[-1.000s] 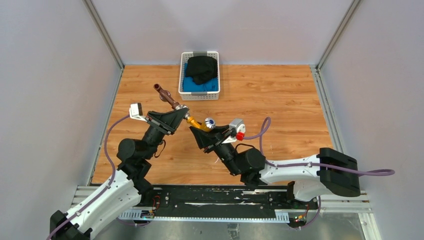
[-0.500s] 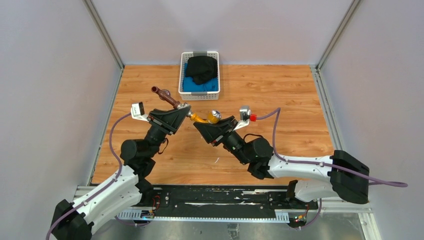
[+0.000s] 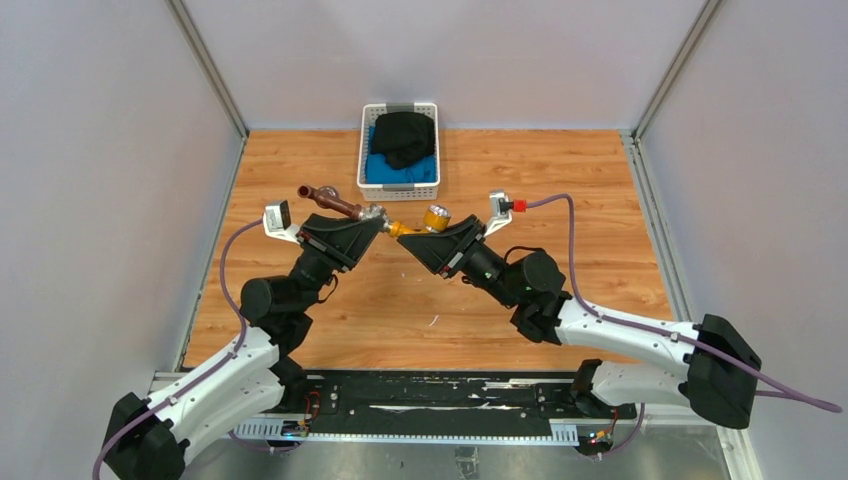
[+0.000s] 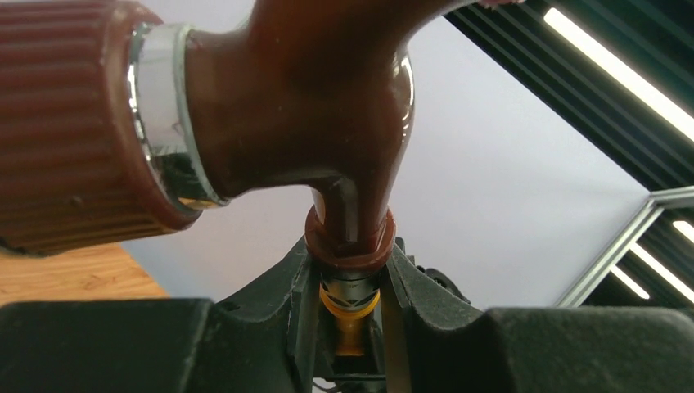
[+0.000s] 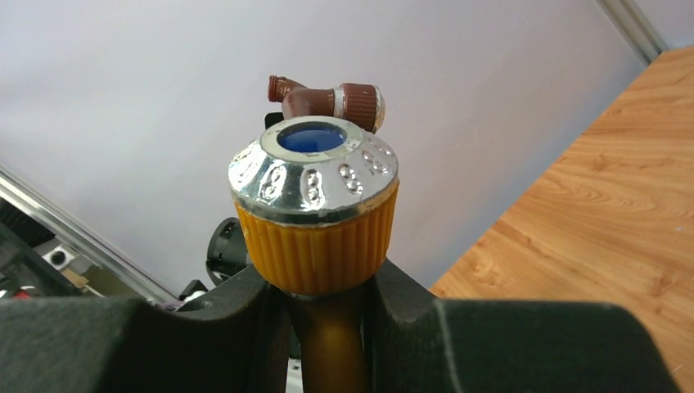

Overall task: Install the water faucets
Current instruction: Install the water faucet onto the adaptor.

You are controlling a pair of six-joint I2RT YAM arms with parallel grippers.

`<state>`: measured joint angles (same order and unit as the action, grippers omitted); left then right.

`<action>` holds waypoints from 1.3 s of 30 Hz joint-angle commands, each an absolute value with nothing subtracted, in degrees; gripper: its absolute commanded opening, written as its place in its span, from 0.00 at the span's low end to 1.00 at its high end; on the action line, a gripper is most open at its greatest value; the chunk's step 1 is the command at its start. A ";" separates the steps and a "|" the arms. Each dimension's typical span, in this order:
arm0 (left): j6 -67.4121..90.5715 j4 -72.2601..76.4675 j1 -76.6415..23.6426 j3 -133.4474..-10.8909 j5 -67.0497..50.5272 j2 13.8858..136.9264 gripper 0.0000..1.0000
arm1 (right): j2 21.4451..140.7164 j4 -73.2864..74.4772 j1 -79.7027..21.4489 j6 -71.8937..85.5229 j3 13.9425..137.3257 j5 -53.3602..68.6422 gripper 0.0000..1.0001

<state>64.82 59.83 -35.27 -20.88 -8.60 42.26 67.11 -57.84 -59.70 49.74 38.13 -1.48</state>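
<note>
Both water faucets are held up over the wooden table, meeting end to end between my grippers. My left gripper (image 3: 372,222) is shut on the reddish-brown faucet (image 3: 334,203), just by its silvery end. In the left wrist view that faucet (image 4: 311,98) fills the frame, the left gripper (image 4: 349,264) clamps its collar, and a yellow part (image 4: 349,309) shows below it. My right gripper (image 3: 425,238) is shut on the brass-yellow faucet (image 3: 405,228). In the right wrist view the right gripper (image 5: 327,299) pinches the stem under the yellow faucet's ribbed knob (image 5: 315,237), which has a silver cap with a blue centre.
A white basket (image 3: 432,150) with black and blue cloth stands at the back middle of the table. Grey walls with metal posts close in both sides and the back. A black rail (image 3: 420,395) runs along the near edge.
The right gripper has moved toward the back with its faucet. The right arm has stretched out and swung its wrist round. The brown faucet now lies flatter, pointing left.
</note>
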 commanded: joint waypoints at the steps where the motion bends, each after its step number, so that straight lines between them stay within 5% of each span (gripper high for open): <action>1: 60.56 64.21 -36.66 -22.79 -20.85 39.57 0.00 | 64.26 -50.48 -54.71 56.77 40.37 -11.30 0.00; 25: 59.99 73.27 -36.66 -20.66 -25.10 42.85 0.00 | 66.37 -42.39 -42.08 92.41 41.97 19.38 0.00; 39: 60.69 61.66 -36.65 -19.65 -14.52 39.67 0.00 | 60.51 -32.91 -41.57 77.74 42.79 12.86 0.00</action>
<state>60.64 58.26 -36.01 -19.44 -12.12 42.85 63.88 -38.87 -45.32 85.03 41.56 23.79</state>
